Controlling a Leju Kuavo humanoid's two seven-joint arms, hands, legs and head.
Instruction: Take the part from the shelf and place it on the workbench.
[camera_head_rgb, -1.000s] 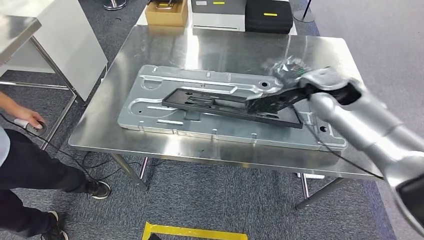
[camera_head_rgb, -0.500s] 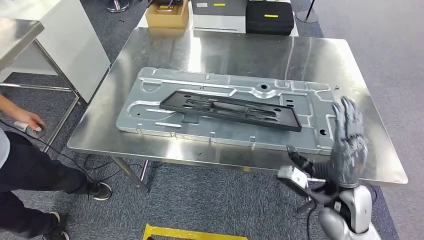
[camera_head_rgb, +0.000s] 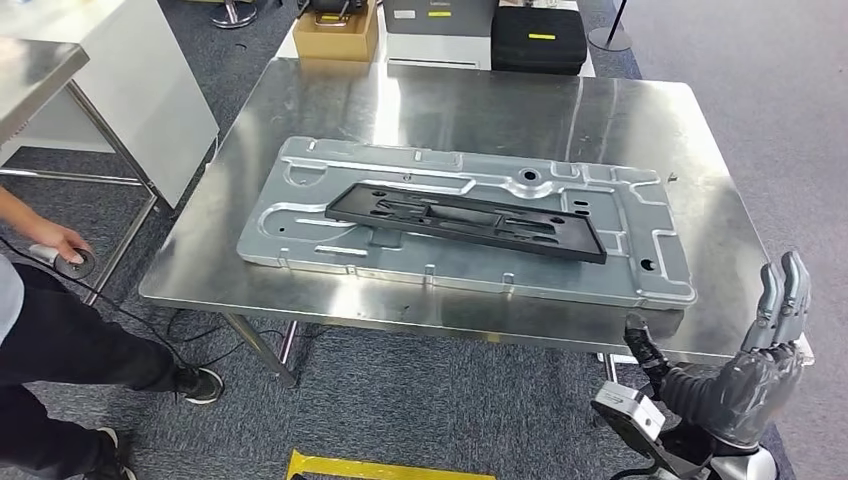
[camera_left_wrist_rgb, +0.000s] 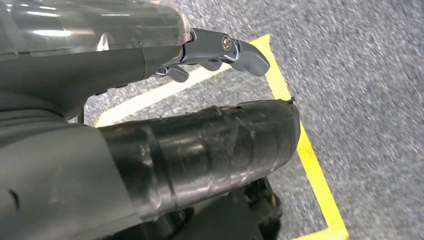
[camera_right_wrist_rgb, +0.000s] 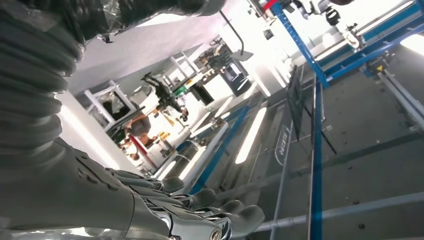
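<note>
Grey carpet surrounds the workbench (camera_head_rgb: 690, 160) bearing the black part (camera_head_rgb: 465, 221); right hand (camera_head_rgb: 745, 375) empty, fingers apart.

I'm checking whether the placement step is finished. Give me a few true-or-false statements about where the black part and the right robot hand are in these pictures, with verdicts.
1. The black part lies on the silver stamped panel. True.
2. The right robot hand grips the black part. False: it is off the table's near right corner, apart from the part, fingers spread and holding nothing.
3. The silver panel lies on the steel workbench. True.
4. The black part hangs over the workbench's near edge. False: it lies wholly on the panel, back from the edge.
5. A cardboard box stands on a white table beyond the workbench. True.
</note>
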